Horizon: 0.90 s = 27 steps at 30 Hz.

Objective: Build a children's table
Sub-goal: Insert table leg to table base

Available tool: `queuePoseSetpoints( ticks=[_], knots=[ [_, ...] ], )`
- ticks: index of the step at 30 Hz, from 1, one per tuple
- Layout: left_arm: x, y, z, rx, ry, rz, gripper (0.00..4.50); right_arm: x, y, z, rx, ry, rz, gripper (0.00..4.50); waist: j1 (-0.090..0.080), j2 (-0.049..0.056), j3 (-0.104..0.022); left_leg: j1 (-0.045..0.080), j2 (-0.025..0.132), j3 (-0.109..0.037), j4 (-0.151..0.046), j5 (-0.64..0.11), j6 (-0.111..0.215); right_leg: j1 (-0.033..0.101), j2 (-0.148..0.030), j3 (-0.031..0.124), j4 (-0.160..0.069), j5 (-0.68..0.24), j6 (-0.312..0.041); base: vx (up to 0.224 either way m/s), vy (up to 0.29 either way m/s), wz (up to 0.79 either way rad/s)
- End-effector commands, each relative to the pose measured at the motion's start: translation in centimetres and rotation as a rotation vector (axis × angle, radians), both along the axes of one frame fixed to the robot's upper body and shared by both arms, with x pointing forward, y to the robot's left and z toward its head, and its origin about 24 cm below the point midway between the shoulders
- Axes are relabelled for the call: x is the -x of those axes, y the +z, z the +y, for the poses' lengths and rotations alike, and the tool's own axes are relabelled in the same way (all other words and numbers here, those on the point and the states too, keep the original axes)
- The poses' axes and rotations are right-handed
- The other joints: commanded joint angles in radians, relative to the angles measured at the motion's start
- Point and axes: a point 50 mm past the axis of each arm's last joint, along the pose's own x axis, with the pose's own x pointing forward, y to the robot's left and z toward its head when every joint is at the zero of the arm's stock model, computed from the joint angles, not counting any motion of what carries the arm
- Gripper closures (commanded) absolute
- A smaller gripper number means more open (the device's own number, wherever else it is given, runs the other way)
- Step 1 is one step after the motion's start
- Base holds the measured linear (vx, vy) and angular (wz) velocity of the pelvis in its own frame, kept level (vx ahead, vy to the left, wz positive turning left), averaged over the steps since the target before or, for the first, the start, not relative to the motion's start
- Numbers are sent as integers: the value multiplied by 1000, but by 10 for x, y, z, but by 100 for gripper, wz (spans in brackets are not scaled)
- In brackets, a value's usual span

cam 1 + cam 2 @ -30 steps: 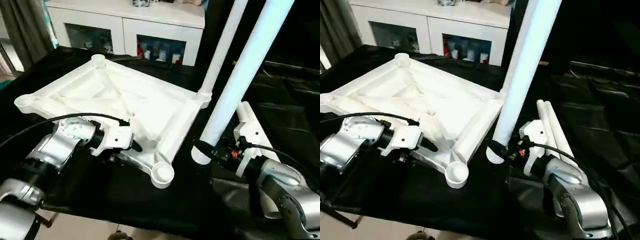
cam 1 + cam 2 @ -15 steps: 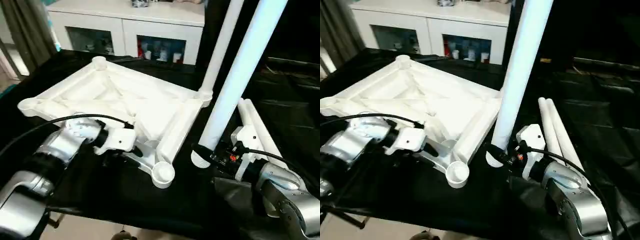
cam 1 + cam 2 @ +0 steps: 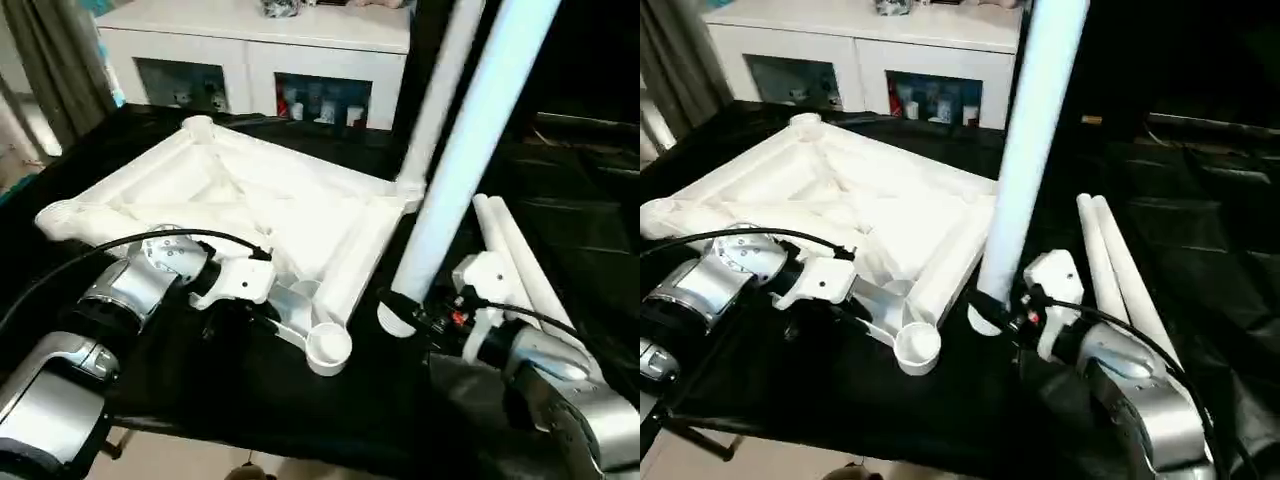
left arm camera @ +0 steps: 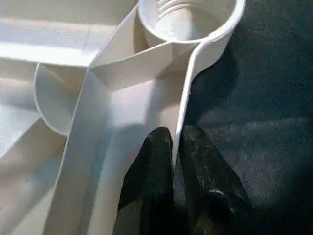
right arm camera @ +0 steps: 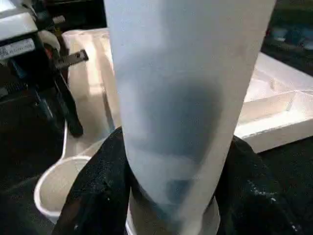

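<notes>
The white tabletop (image 3: 250, 200) lies ribbed side up on the black-draped work table. My left gripper (image 4: 174, 139) is shut on the tabletop's thin rim wall, just short of the near corner socket (image 3: 328, 348). My right gripper (image 3: 405, 308) is shut on the lower end of a long white leg (image 3: 470, 140), held nearly upright; its black fingers (image 5: 98, 186) wrap both sides. The leg's bottom end hangs just right of that empty socket. Another leg (image 3: 440, 90) stands in the far right corner socket. Two more legs (image 3: 510, 250) lie side by side on the right.
A white cabinet (image 3: 250, 60) with glass doors stands behind the work table (image 3: 250, 400). A grey curtain (image 3: 50, 70) hangs at the left. The table's front edge runs close below the near socket. A black cable (image 3: 120, 240) arcs over my left forearm.
The held leg's bottom end has edged a little toward the near corner socket. My left gripper stays clamped on the rim. The camera has shifted slightly.
</notes>
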Motion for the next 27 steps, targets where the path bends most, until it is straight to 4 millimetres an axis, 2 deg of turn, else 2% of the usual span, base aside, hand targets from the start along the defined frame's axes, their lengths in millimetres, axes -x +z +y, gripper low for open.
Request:
queuePoseSetpoints(
  ticks=[1, 2, 4, 5, 6, 7, 8, 9, 10, 11, 12, 13, 15, 18, 21, 23, 24, 27],
  knots=[
    [0, -4, 8, 37, 154, 52, 440, -10, 4, -2, -2, -41, -21, 258, 6, -7, -61, 1, 64, -31, -67, -170, 32, 50, -133, 69, -96, -286, -102, 0, 0, 0],
    [0, -4, 8, 40, 171, 55, 444, -11, 4, -2, -3, -48, -18, 258, 4, -7, -63, 0, 63, -31, -65, -159, 31, 51, -133, 69, -94, -277, -105, 0, 0, 0],
    [-3, -5, 1, 103, 293, 83, 447, -20, 3, -6, -15, -119, 10, 258, 2, -9, -62, 6, 61, -26, -61, -148, 36, 45, -131, 70, -96, -265, -120, 0, 0, 0],
    [-4, -5, -4, 137, 343, 84, 448, -23, 3, -7, -27, -143, 22, 258, 2, -8, -62, 7, 61, -25, -60, -145, 36, 45, -132, 71, -95, -262, -124, 0, 0, 0],
    [-5, -5, -9, 173, 387, 82, 448, -26, 3, -8, -35, -164, 33, 258, 0, -11, -63, 6, 61, -24, -59, -134, 39, 45, -130, 70, -92, -242, -138, 0, 0, 0],
    [-6, -5, -11, 193, 412, 80, 448, -27, 3, -9, -39, -173, 38, 258, 2, -9, -67, 6, 61, -23, -55, -120, 45, 47, -130, 71, -89, -213, -145, 0, 0, 0],
    [-7, -5, -17, 224, 441, 71, 448, -28, 3, -9, -42, -178, 39, 258, 3, -15, -69, 4, 62, -23, -55, -108, 49, 49, -129, 71, -86, -187, -146, 0, 0, 0],
    [-7, -4, -20, 243, 458, 67, 448, -28, 3, -9, -43, -180, 40, 258, 3, -13, -72, -1, 61, -24, -53, -81, 61, 51, -125, 71, -77, -127, -147, 0, 0, 0],
    [-8, -3, -29, 300, 514, 61, 449, -30, 2, -9, -39, -192, 55, 258, -2, -29, -72, -5, 59, -22, -52, -70, 72, 52, -123, 69, -75, -93, -145, 0, 0, 0],
    [-8, -3, -29, 300, 514, 61, 449, -30, 2, -9, -39, -192, 55, 258, -3, -24, -71, -4, 59, -22, -52, -70, 73, 52, -124, 68, -73, -88, -150, 0, 0, 0],
    [-7, -2, -33, 316, 507, 50, 449, -31, 2, -9, -39, -195, 58, 258, -2, -26, -71, -3, 54, -20, -48, -70, 82, 50, -123, 68, -80, -103, -144, 0, 0, 0],
    [-1, -2, -40, 334, 499, 44, 449, -32, 0, -8, -33, -190, 75, 258, -3, -33, -72, -2, 57, -19, -50, -65, 83, 51, -122, 69, -77, -103, -140, 0, 0, 0],
    [1, -1, -43, 340, 486, 34, 449, -33, 0, -8, -30, -191, 79, 258, -5, -29, -68, -2, 57, -20, -50, -70, 88, 46, -121, 68, -80, -123, -134, 0, 0, 0],
    [10, 1, -51, 365, 445, 1, 449, -35, 1, -6, -32, -189, 94, 258, -3, -28, -66, 2, 61, -20, -52, -85, 83, 42, -121, 70, -83, -150, -128, 0, 0, 0],
    [18, 2, -54, 374, 372, -25, 449, -35, 3, -5, -36, -169, 105, 258, 9, -40, -63, 9, 64, -17, -55, -104, 75, 37, -122, 73, -88, -190, -111, 0, 0, 0],
    [18, 3, -53, 381, 386, -24, 449, -37, 7, -4, -57, -146, 102, 258, 13, -36, -62, 9, 66, -18, -57, -105, 68, 36, -123, 73, -87, -195, -108, 0, 0, 0],
    [17, 3, -53, 388, 392, -24, 449, -38, 10, -2, -66, -135, 99, 258, 13, -44, -61, 8, 65, -18, -58, -110, 65, 37, -123, 72, -86, -203, -105, 0, 0, 0],
    [17, 5, -54, 421, 415, -3, 449, -41, 15, 0, -92, -107, 81, 258, 13, -44, -60, 9, 67, -18, -59, -118, 52, 36, -127, 72, -87, -206, -104, 0, 0, 0]
  ],
)
